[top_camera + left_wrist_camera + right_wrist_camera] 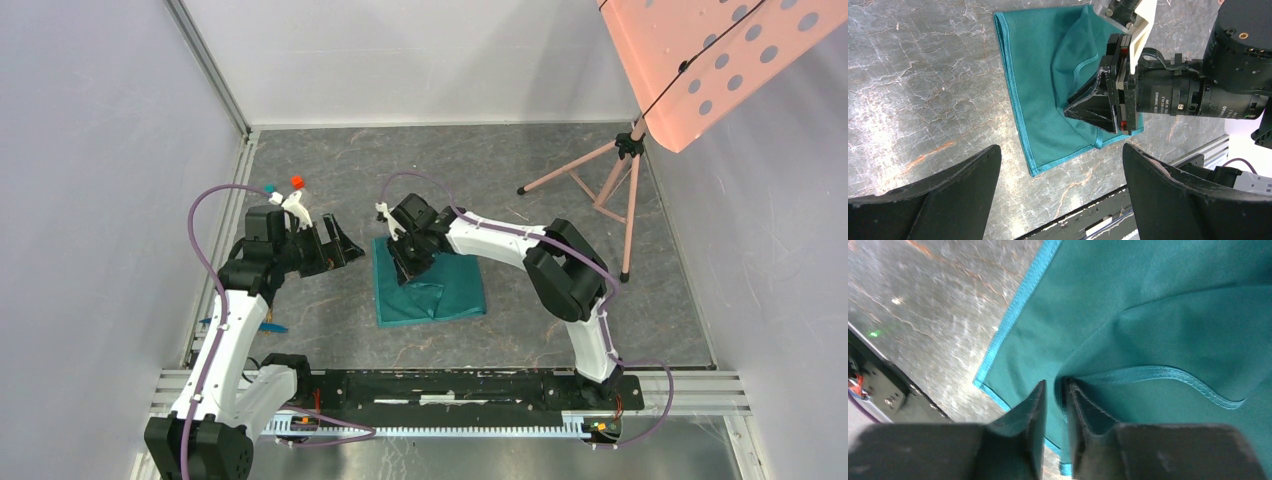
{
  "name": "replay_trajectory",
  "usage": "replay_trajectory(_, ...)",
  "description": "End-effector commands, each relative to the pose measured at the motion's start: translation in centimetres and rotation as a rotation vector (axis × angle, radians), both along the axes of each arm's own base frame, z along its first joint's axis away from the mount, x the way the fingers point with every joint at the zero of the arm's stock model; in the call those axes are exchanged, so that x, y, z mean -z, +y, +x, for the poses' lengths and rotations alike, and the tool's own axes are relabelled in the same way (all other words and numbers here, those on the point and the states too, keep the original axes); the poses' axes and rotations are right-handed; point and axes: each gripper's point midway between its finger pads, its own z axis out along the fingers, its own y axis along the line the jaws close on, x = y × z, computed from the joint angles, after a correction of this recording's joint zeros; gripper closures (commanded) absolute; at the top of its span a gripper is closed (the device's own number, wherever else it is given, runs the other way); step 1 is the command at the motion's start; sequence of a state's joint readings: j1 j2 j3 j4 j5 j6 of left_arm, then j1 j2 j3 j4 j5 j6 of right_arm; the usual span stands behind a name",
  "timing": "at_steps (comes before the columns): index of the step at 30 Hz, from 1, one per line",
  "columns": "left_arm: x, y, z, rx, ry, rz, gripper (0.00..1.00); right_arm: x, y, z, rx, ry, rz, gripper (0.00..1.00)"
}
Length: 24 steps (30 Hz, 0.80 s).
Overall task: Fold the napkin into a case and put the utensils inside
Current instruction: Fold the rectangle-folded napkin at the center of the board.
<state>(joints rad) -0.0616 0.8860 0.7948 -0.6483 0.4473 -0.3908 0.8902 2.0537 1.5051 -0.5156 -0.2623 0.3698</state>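
Near the middle of the worktop (560,180), the napkin (440,295), folded over on itself into a rough square with lighter teal hems along the edges. One flap tented up off the lower layer, a curved hem running across it.

Down on the far-left part of the cloth, the right gripper (410,262), tips right at the raised fold. Seen from its own wrist, jaws almost together, only a thin slit between them and fabric bunched at the very tips. Impossible to tell whether the fold is pinched or merely touched.

Off the napkin's left edge, above bare marble, the left gripper (345,248): spread wide, nothing between the fingers (968,170), pointed toward the cloth but apart from it.

Close to the left edge on the near side, a slim blue utensil (272,327), partly hidden behind the left arm. Towards the far-left corner, a red cube (297,181) and a teal cube (269,187), just beside each other and well apart from the napkin.

At the far-right corner, a tripod (600,185) with a pink perforated panel (720,60) on top
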Motion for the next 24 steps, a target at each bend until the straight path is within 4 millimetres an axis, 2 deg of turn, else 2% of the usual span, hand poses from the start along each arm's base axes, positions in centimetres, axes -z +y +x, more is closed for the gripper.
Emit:
replay_trajectory(1, -0.7, 0.1, 0.5, 0.016, -0.061, 0.019, 0.03, -3.9, 2.6, 1.4, -0.027, -0.065, 0.108, 0.6)
replay_trajectory(3, -0.6, 0.1, 0.5, 0.016, -0.061, 0.02, 0.03, -6.0, 2.5, 1.8, -0.027, -0.106, 0.157, 0.43)
replay_trajectory(8, -0.7, 0.0, 0.4, 0.018, -0.064, 0.016, 0.03, -8.3, -1.4, 2.8, 0.022, -0.129, 0.247, 0.26)
replay_trajectory(12, -0.5, -0.1, 0.5, 0.025, -0.055, 0.012, 0.03, -7.8, -4.5, 5.2, 0.106, -0.114, 0.299, 0.13)
replay_trajectory(18, -0.5, -0.1, 0.5, 0.022, -0.054, 0.014, 0.03, -5.1, -6.6, 8.3, 0.178, -0.084, 0.303, 0.17)
replay_trajectory(20, -0.5, 0.0, 0.5, 0.019, -0.055, 0.016, 0.03, -4.1, -7.1, 9.0, 0.197, -0.063, 0.308, 0.23)
replay_trajectory(24, -0.3, 0.0, 0.6, 0.017, -0.048, 0.019, 0.03, -2.4, -6.8, 9.0, 0.188, -0.021, 0.323, 0.38)
